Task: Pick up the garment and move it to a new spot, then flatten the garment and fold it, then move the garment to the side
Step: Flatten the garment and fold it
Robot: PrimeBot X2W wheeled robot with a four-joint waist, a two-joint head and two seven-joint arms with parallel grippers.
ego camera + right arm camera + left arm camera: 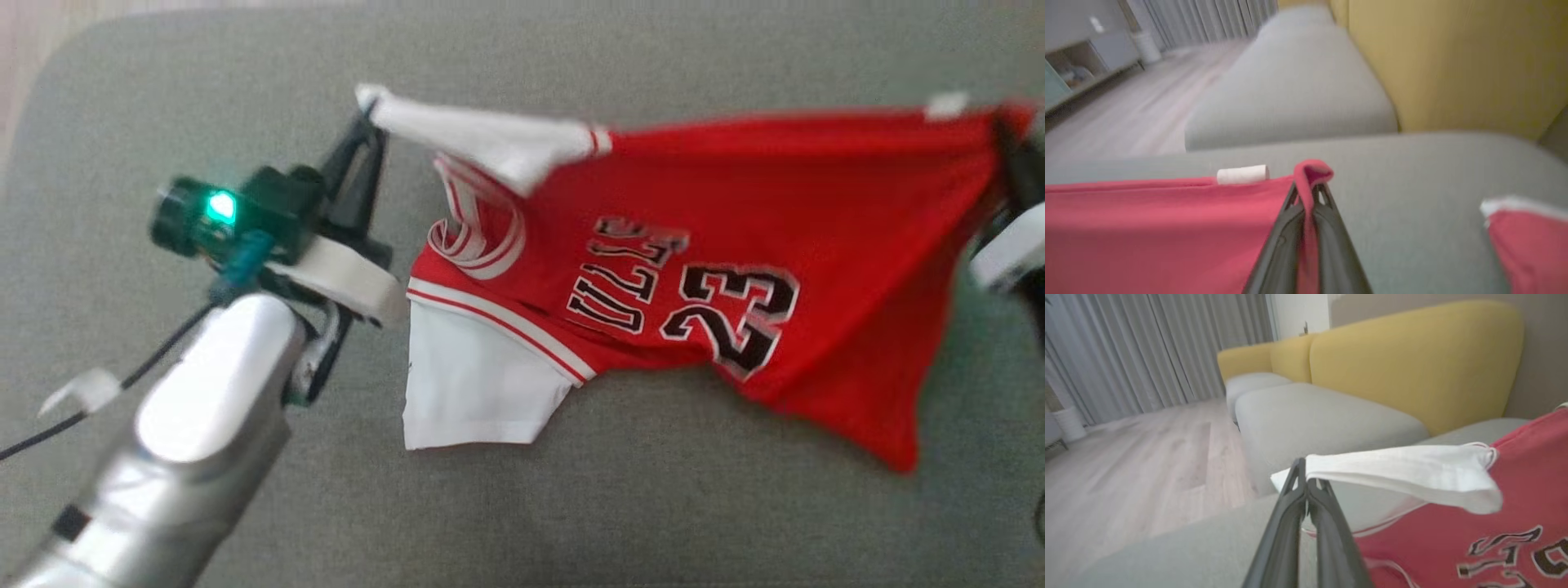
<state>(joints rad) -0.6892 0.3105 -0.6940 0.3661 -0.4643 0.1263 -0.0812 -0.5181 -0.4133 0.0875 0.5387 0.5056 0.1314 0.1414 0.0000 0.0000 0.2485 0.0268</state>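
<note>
Garment (694, 245) hangs stretched over the grey cushion (571, 523). Your left gripper (1303, 475) pinches its white sleeve (1404, 473) and your right gripper (1306, 196) clamps its red hem (1312, 169). Flattening, folding and setting aside remain.

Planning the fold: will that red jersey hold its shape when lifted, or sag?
Likely floppy: the jersey sags between the left gripper and right gripper. Probably light: two fingertip pinches hold it stretched. Its free white sleeve may flop.

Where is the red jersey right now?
Head view centre: the jersey hangs stretched over the grey sofa seat between the left end effector and right end effector.
</note>
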